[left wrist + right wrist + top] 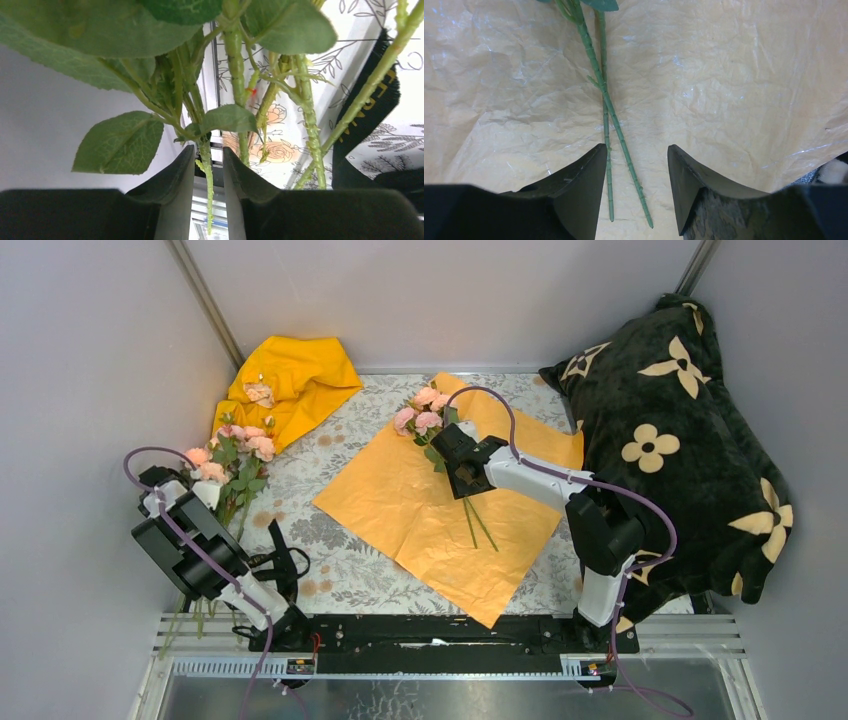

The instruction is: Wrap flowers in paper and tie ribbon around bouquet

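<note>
Left fingers [170, 195]: set narrowly apart around one green stem [206, 170] of the flowers [235, 455]; a firm grasp cannot be confirmed. The left arm is folded low. Right fingers [574, 200]: released, spread above two stems [611, 112] lying on the paper [734, 100]. The right arm reaches forward-left.

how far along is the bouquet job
Early. Done: the paper lies spread with a few roses on it. In hand: the left gripper straddles a stem of the other flowers, not clamped; the right gripper is open over the laid stems. Left: wrapping, tying the ribbon.
</note>
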{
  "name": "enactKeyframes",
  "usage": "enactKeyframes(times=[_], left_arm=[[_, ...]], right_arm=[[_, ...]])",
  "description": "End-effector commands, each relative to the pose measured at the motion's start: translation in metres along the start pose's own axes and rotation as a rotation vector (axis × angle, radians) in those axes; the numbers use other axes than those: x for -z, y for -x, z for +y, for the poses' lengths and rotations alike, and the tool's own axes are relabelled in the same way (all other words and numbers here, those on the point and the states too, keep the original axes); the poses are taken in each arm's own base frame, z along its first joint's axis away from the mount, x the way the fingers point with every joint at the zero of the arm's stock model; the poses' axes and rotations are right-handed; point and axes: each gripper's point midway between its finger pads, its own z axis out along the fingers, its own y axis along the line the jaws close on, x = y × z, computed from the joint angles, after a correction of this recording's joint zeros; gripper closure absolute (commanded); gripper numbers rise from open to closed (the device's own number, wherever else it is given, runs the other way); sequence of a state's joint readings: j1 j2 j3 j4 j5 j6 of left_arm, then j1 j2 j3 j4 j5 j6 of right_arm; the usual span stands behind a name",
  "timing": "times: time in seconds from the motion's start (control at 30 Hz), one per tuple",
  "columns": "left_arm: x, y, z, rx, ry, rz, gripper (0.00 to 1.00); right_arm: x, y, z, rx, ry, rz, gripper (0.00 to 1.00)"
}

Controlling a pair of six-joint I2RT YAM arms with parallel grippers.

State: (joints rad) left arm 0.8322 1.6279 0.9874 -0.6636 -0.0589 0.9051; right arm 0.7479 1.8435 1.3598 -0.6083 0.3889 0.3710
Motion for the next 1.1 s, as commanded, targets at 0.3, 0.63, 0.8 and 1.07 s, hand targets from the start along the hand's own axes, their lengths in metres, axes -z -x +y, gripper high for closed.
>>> enactKeyframes(times=[0.3, 0.63, 0.8, 1.07], left_arm=[[0.015, 0.018, 0.029, 0.057, 0.153, -0.118, 1.0], [0.221, 0.135, -0.053, 0.112, -0.281, -0.792, 1.0], [0.319, 0.172, -0.144, 0.08, -0.776, -1.012, 1.0], [0.388, 0.181, -0.244, 0.036, -1.172, -1.054, 1.0]], right_arm=[[0.018, 0.011, 0.001, -0.004, 0.041, -0.045, 0.44], [0.049, 0.035, 0.005, -0.019, 0.116, -0.147, 0.44], [0.108, 0.058, 0.066, 0.121, 0.393, -0.342, 0.44], [0.264, 0.082, 0.191, 0.184, 1.06, -0.715, 0.17]])
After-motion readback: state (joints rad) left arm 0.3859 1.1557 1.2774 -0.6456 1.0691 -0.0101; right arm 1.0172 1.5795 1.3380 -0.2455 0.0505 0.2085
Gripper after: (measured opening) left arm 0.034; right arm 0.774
